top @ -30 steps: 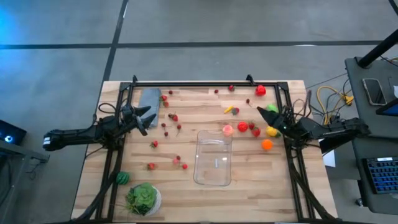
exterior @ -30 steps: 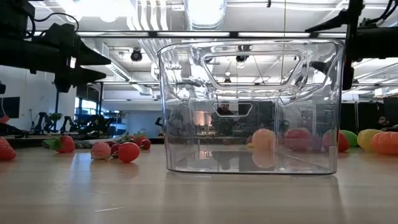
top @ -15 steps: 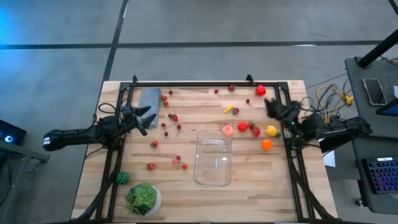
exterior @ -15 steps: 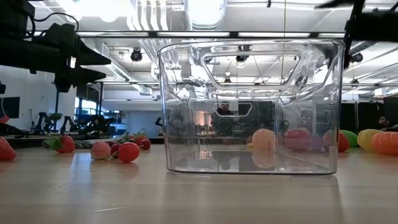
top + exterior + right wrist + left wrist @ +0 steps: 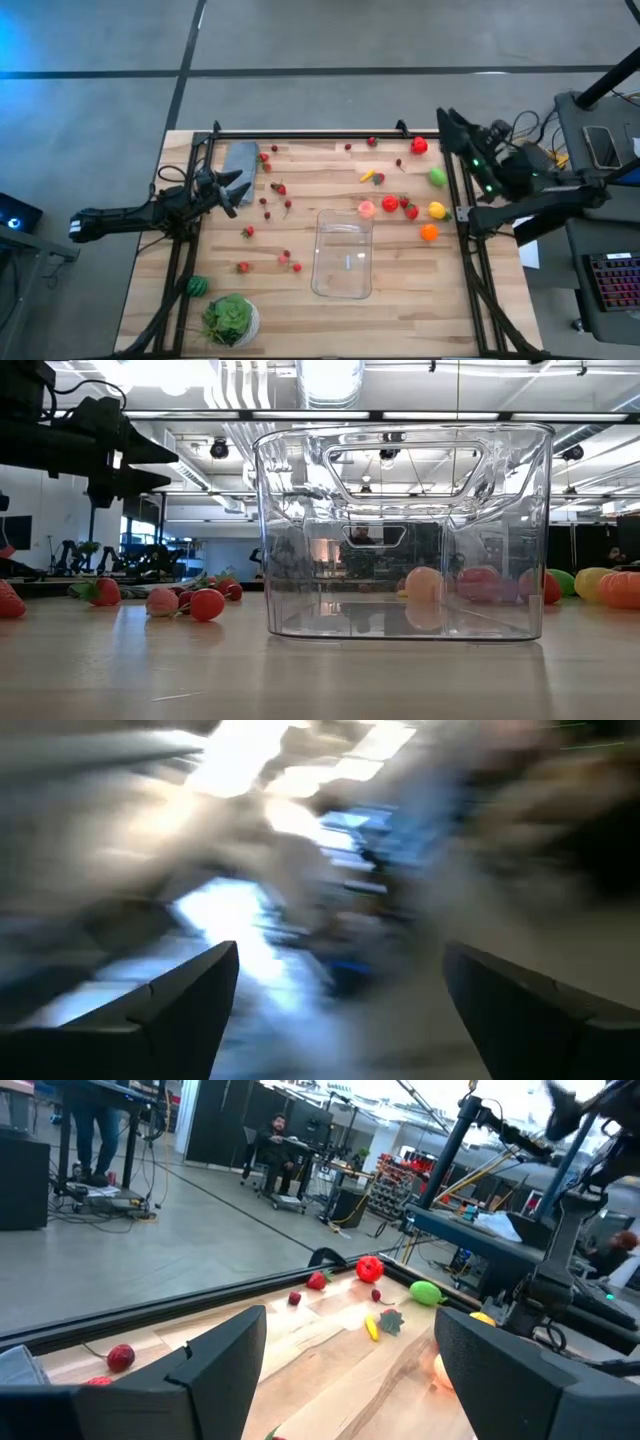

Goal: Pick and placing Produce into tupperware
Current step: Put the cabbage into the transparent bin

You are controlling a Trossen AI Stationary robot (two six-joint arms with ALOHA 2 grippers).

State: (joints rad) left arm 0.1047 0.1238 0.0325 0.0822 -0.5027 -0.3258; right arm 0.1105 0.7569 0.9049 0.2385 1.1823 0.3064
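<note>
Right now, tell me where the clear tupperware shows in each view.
High view: tupperware lies just below the table's centre.
Low view: tupperware fills the middle, close to the camera.
Left wrist view: not in it.
Right wrist view: not in it.
Shared landmark: the pink fruit beyond it, seen through its wall in the low view.

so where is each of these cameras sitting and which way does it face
High: overhead, straight down on the table, both arms.
Low: table height, level through the tupperware; left arm above.
Left wrist: past the open left gripper at the red produce.
Right wrist: blurred, open right gripper.
High and low share the tupperware.
</note>
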